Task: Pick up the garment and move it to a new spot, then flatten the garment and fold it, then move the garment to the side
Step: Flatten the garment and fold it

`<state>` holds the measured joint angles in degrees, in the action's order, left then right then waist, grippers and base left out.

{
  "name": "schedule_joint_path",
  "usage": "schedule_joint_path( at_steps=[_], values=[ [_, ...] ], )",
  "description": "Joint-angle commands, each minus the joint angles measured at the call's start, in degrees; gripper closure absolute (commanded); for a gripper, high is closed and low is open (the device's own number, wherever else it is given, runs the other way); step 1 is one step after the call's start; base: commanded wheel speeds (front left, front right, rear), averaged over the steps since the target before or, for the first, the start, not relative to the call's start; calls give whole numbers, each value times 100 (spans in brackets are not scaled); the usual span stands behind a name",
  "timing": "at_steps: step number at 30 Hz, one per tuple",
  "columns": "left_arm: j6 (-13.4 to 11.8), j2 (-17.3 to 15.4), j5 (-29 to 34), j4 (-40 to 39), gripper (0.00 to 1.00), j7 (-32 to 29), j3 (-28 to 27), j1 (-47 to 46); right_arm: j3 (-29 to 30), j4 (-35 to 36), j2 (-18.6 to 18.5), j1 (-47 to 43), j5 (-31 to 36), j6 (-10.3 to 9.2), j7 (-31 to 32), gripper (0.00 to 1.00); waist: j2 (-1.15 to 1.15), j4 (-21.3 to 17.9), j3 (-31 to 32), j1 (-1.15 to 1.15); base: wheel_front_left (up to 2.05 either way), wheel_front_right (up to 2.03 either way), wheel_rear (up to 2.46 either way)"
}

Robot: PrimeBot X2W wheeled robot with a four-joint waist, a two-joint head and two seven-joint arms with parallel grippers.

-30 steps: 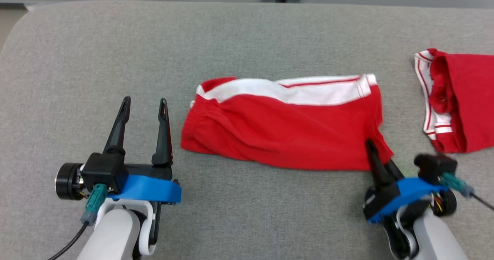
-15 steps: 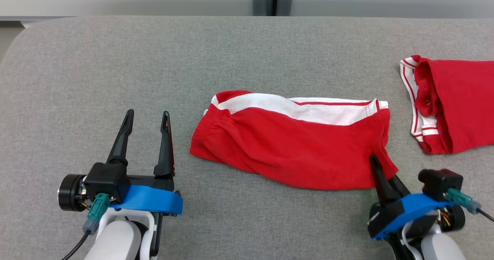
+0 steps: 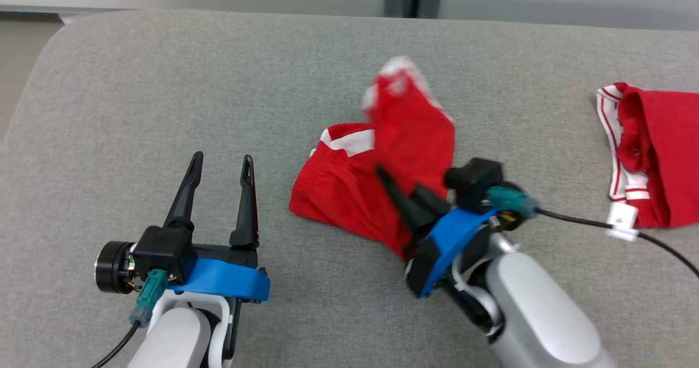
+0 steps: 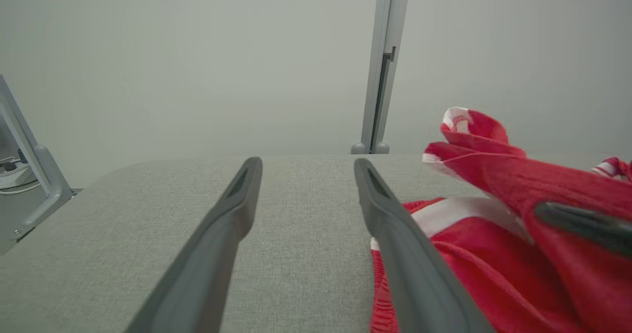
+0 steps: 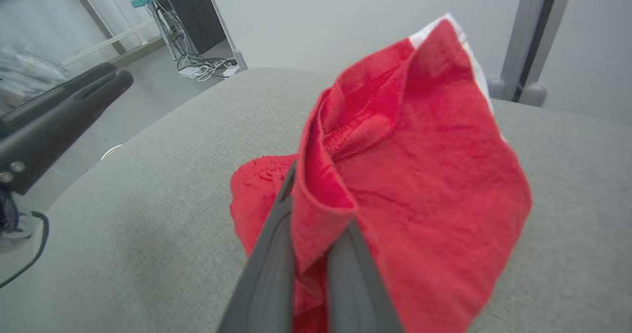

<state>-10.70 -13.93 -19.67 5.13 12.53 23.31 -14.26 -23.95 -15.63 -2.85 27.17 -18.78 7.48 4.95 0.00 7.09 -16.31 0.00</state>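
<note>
The garment (image 3: pixel 338 185) is a pair of red shorts with a white stripe, lying mid-table on the grey padded surface (image 3: pixel 164 84). My right gripper (image 3: pixel 396 185) is shut on its right end, which hangs raised and draped leftward over the rest of the cloth. In the right wrist view the red garment (image 5: pixel 419 135) bunches up from between the closed fingers (image 5: pixel 266 273). My left gripper (image 3: pixel 222 158) rests open left of the shorts, apart from them. From the left wrist, the open left gripper (image 4: pixel 307 164) has nothing in its gap, and the garment (image 4: pixel 474 239) lies to its right.
A second red and white garment (image 3: pixel 655 149) lies at the table's right side. My right arm's cable (image 3: pixel 590 220) runs across the table toward it. The table's rounded corner (image 3: pixel 60 35) is at the far left, with floor and wiring beyond it.
My right gripper has swung left and up with the garment's right end, folding it over the left half. The left gripper has stayed put. The head view has shifted slightly.
</note>
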Motion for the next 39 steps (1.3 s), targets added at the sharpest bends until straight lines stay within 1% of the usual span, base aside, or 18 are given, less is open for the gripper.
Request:
schedule_joint_path(
  at_steps=[1, 5, 11, 12, 13, 14, 19, 21, 23, 26, 30, 34, 35, 37, 39],
  values=[
    [9, 18, -18, 22, 0, 35, 11, -122, -194, -109, -11, 131, -141, 3, -54, 100, 0, 67, -45, 0, 0, 0, 0],
    [28, 77, -32, 98, 0, 78, 29, -173, -873, -648, -15, 367, -602, 3, -206, 100, 0, 190, -103, 0, 0, 0, 0],
    [47, 114, -57, 204, 0, 130, 38, -196, -1421, -1245, -11, 629, -1081, 3, -686, 100, 0, 252, -160, 0, 0, 0, 0],
    [48, 119, -60, 218, 0, 137, 43, -205, -1503, -1311, -10, 689, -1138, 3, -768, 73, 0, 252, -165, 0, 0, 0, 0],
    [50, 126, -62, 227, 0, 146, 48, -213, -1580, -1365, -10, 743, -1191, 3, -856, 53, 0, 251, -169, 0, 0, 0, 0],
    [43, 133, -65, 250, 0, 163, 54, -225, -1713, -1472, -12, 850, -1243, 3, -1020, 0, 0, 244, -175, 0, 0, 0, 0],
    [13, 119, -65, 279, 0, 182, 33, -225, -1968, -1393, -13, 1039, -1241, 3, -1641, 0, 0, 168, -173, 0, 0, 0, 0],
    [-7, 94, -56, 280, 0, 185, 10, -195, -1946, -1214, -11, 1044, -1150, 3, -1841, 0, 0, 103, -157, 0, 0, 0, 0],
    [-33, 59, -41, 276, 0, 193, -4, -145, -1758, -1039, -18, 937, -1001, 2, -1947, 0, 0, 15, -132, 0, 0, 0, 0],
    [-78, 11, -30, 274, 0, 195, -39, -90, -1152, -701, -18, 643, -646, 3, -2007, 0, 0, -113, -80, 0, 0, 0, 0],
    [-144, -57, -22, 214, 0, 153, -71, -19, 44, -57, -98, 58, -135, 3, -2014, 0, 0, -284, -7, 0, 0, 0, 0],
    [-201, -139, -27, 145, 0, 113, -108, 49, 1133, 543, -185, -740, 258, 3, -2014, 0, 0, -423, 69, 0, 0, 0, 0],
    [-228, -174, -38, 110, 0, 79, -128, 97, 1607, 800, -188, -1115, 402, 3, -1988, 0, 0, -476, 100, 0, 0, 0, 0],
    [-244, -214, -55, 72, 0, 78, -149, 137, 2039, 1048, -171, -1493, 509, 3, -1887, 0, 0, -518, 129, 0, 0, 0, 0],
    [-266, -249, -74, 48, 0, 57, -163, 167, 2345, 1295, -141, -1810, 588, 3, -1770, 0, 0, -545, 166, 0, 0, 0, 0]
  ],
)
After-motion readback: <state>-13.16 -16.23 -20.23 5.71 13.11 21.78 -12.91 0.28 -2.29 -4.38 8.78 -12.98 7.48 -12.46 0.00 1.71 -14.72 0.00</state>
